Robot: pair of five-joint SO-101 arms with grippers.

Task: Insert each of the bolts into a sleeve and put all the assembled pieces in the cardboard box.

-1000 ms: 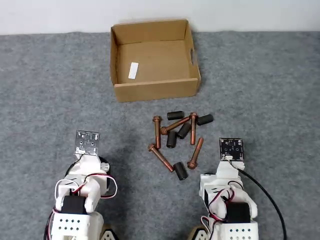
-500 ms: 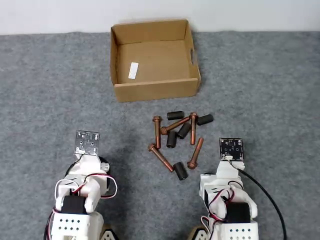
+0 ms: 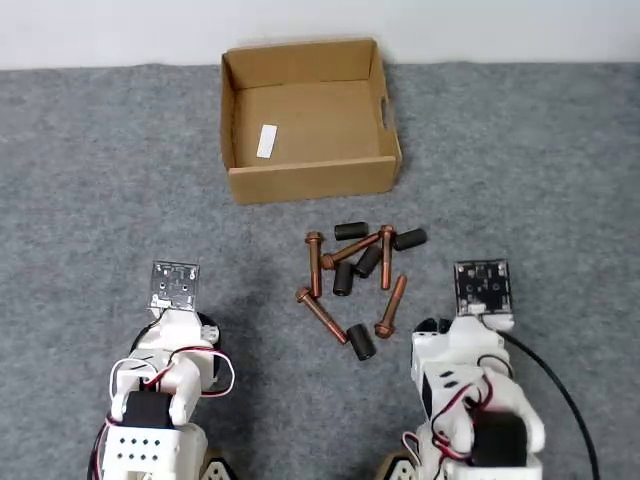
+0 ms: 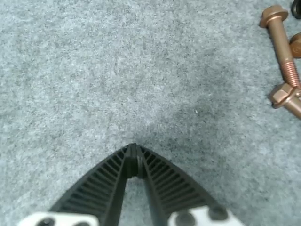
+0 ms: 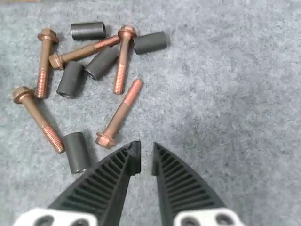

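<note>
Jaws on the right arm (image 3: 470, 370) stand narrowly parted and empty; those on the left arm (image 3: 165, 370) are closed tip to tip, holding nothing. Against the frames from a second ago, we note that the right arm has swung slightly outward and forward; the left arm, the bolts and the sleeves have not moved. We judge this to be the opening of an approach; no bolt is yet seated in a sleeve, and the cardboard box (image 3: 310, 182) holds no assembly. The nearest bolt (image 5: 120, 115) lies flat on the worktop (image 3: 90, 200); its head is just beyond the right jaw tips, offset from the gap and not touching; a loose sleeve (image 5: 76, 151) lies just beside it; the left jaws sit apart from the cluster.
</note>
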